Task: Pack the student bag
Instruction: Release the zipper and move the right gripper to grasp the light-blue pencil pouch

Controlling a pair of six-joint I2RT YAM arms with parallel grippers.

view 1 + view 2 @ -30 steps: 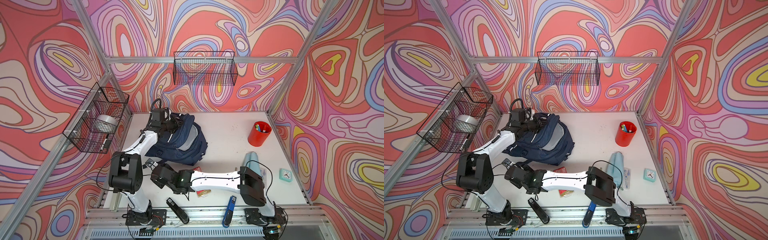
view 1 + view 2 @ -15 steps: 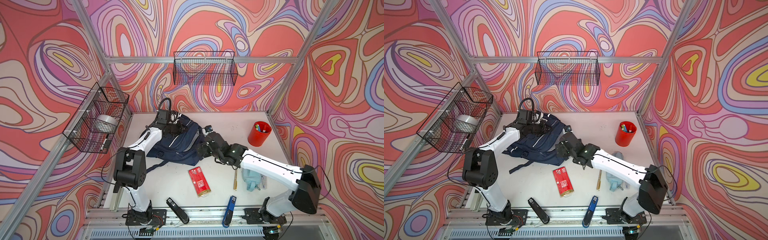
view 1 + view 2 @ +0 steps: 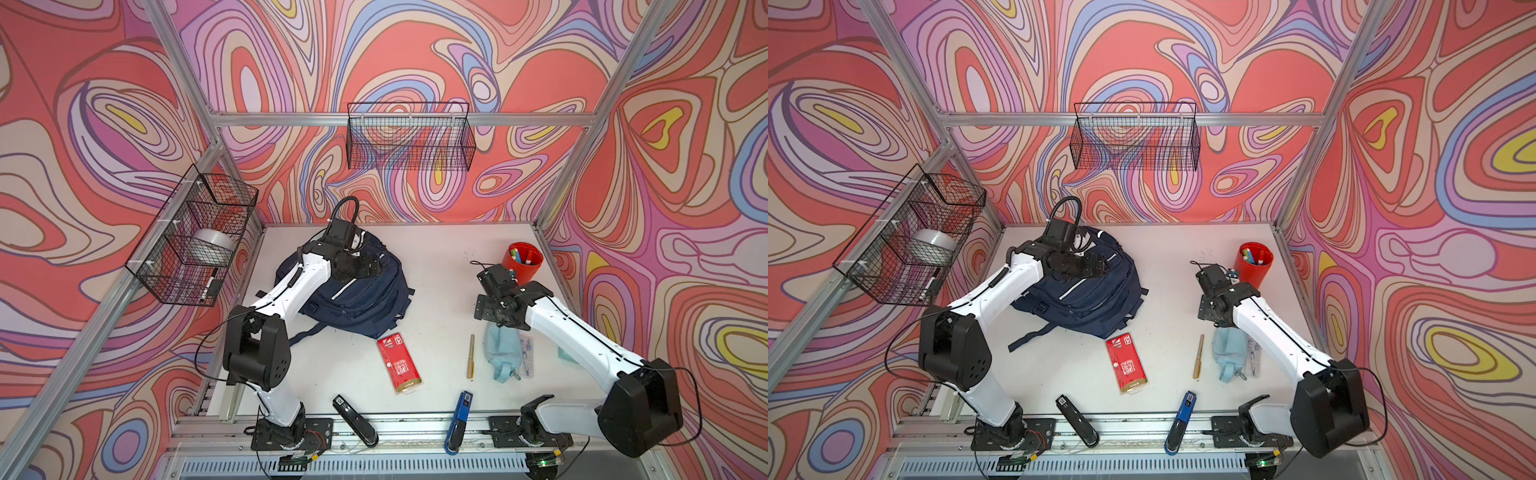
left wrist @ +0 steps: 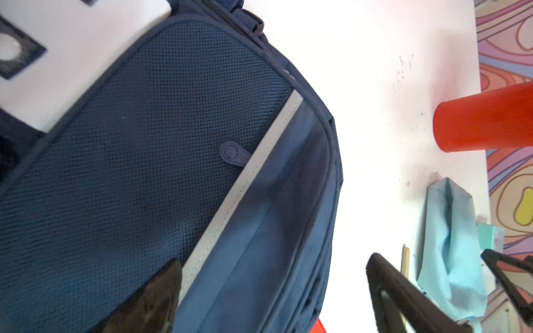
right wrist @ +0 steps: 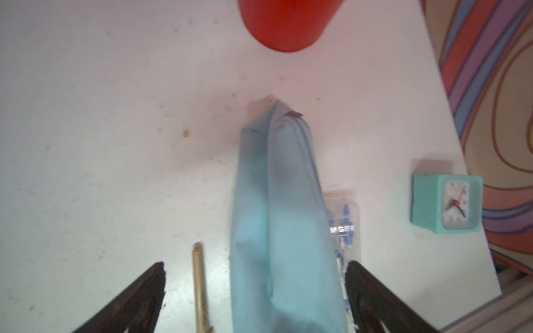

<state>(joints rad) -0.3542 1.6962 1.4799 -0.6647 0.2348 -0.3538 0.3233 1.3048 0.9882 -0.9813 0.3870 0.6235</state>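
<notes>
Drawn back from the bag (image 3: 361, 307) since half a second ago, the right gripper (image 5: 255, 263) is now placed at about 3 o'clock on the table (image 3: 436, 270), above the 12 o'clock end of a pale blue pouch (image 5: 277, 216). Its jaws are spread wide and nothing is gripped. In the right wrist view the pouch and a tan pen (image 5: 199, 276) are seen between the fingers.

The bag's top has been let go by the left gripper (image 3: 370, 266). Its jaws are parted wide over the mesh panel and grey stripe, and nothing is held between them. Both fingers are blurred in the left wrist view.

The bag is left slumped on the table at about 10 o'clock, with a strap trailed toward 7 o'clock. A red packet (image 3: 399, 361) is laid flat at 6 o'clock, just beside the bag's near edge. A red cup (image 5: 285, 26) is stood at 2 o'clock, and a small teal clock (image 5: 447, 201) is set near the table's edge at 4 o'clock.
</notes>
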